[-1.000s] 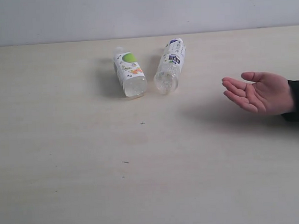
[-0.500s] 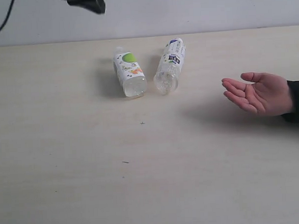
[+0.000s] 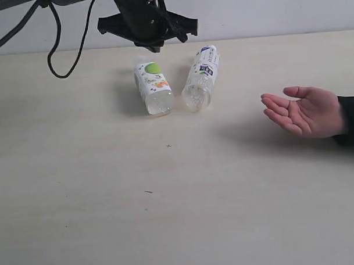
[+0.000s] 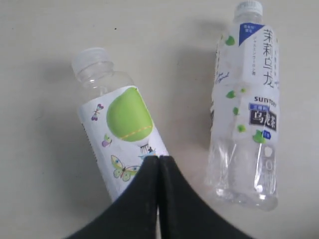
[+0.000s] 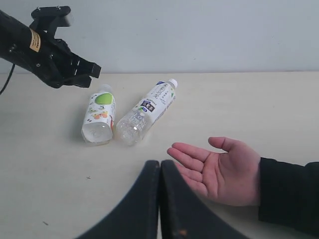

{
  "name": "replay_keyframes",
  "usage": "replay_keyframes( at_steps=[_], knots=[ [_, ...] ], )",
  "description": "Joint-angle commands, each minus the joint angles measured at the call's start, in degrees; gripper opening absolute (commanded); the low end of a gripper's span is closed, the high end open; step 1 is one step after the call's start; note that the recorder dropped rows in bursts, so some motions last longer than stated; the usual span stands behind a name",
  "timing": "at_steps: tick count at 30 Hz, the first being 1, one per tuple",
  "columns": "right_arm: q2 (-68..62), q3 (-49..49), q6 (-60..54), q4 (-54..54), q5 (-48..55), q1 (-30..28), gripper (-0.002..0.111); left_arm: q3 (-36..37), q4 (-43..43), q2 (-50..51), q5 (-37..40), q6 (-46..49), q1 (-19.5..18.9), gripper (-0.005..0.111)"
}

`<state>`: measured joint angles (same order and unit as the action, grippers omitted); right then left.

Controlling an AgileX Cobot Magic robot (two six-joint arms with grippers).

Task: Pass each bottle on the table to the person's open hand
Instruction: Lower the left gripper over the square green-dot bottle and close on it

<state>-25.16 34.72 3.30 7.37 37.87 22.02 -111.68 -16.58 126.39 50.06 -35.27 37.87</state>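
Observation:
Two bottles lie on their sides on the table (image 3: 109, 199). One is green-and-white labelled (image 3: 154, 87) (image 4: 124, 134) (image 5: 98, 117), the other white-and-blue labelled (image 3: 201, 76) (image 4: 246, 109) (image 5: 147, 112). My left gripper (image 3: 153, 48) (image 4: 159, 158) hangs shut and empty just above the green bottle's cap end. The person's open hand (image 3: 304, 110) (image 5: 219, 169) waits palm up at the right. My right gripper (image 5: 160, 162) is shut and empty, near the hand, and does not show in the exterior view.
A black cable (image 3: 58, 55) loops down from the left arm (image 5: 50, 55) over the table's far left. A pale wall (image 3: 277, 12) stands behind the table's far edge. Tiny dark specks (image 3: 168, 145) dot the tabletop.
The left arm has come in from the upper left and moved right until it is over the green bottle. Both bottles lie where they were. The hand has barely shifted.

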Motion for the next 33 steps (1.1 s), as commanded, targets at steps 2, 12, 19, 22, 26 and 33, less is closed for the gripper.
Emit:
replay_keyframes(
  at_steps=[2,12,19,22,26,33],
  knots=[
    [0.3,-0.3,-0.2,0.2,-0.9,0.0,0.0,-0.5,-0.8,1.6,-0.5,-8.9,-1.2,0.003],
    [0.3,-0.3,-0.1,0.2,-0.9,0.0,0.0,-0.5,-2.2,4.9,-1.2,-15.1,-1.3,0.089],
    [0.3,-0.3,-0.1,0.2,-0.9,0.0,0.0,-0.5,-7.2,8.2,-1.6,-20.9,-1.3,0.098],
    [0.3,-0.3,-0.1,0.2,-0.9,0.0,0.0,-0.5,-7.5,9.3,-3.8,-20.9,-1.3,0.097],
    [0.3,-0.3,-0.1,0.2,-0.9,0.0,0.0,-0.5,-7.6,10.9,-6.2,-22.4,-1.4,0.097],
    [0.3,-0.3,-0.1,0.2,-0.9,0.0,0.0,-0.5,-8.4,12.2,-6.1,-23.9,-2.4,0.097]
  ],
)
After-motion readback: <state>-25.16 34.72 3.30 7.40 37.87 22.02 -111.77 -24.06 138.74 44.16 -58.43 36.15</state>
